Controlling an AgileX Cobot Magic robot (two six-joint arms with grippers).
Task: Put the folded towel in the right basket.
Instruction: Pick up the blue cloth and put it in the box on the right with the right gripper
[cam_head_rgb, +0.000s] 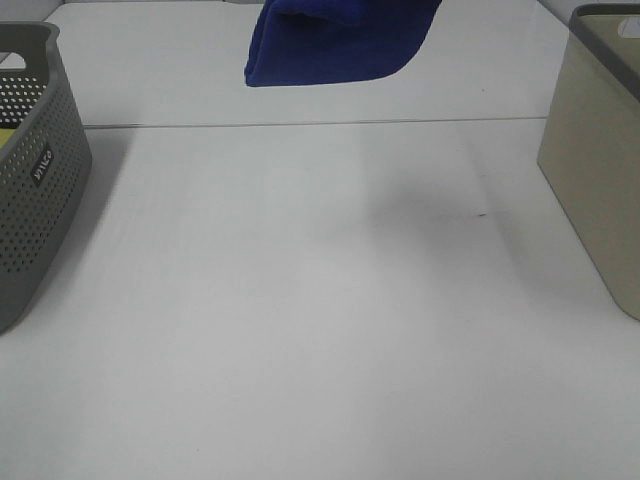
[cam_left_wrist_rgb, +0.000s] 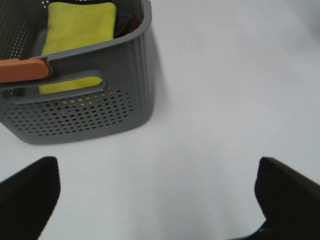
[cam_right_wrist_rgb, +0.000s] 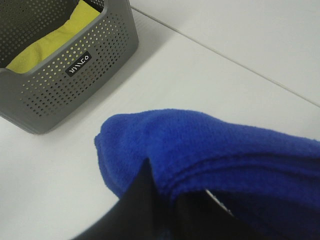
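A folded blue towel (cam_head_rgb: 340, 40) hangs in the air above the far middle of the white table, cut off by the top edge of the exterior view. In the right wrist view my right gripper (cam_right_wrist_rgb: 162, 200) is shut on the towel (cam_right_wrist_rgb: 210, 150), with a black finger (cam_right_wrist_rgb: 135, 210) pressed against its fold. The beige right basket (cam_head_rgb: 600, 150) stands at the table's right edge, to the right of the towel. My left gripper (cam_left_wrist_rgb: 157, 185) is open and empty, its dark fingers (cam_left_wrist_rgb: 30, 195) wide apart over bare table. Neither arm shows in the exterior view.
A grey perforated basket (cam_head_rgb: 40, 200) stands at the left edge; it also shows in the left wrist view (cam_left_wrist_rgb: 90, 110) and the right wrist view (cam_right_wrist_rgb: 75, 75). It holds a yellow towel (cam_left_wrist_rgb: 75, 30). An orange piece (cam_left_wrist_rgb: 22, 70) sits by its rim. A seam (cam_head_rgb: 300, 124) crosses the table.
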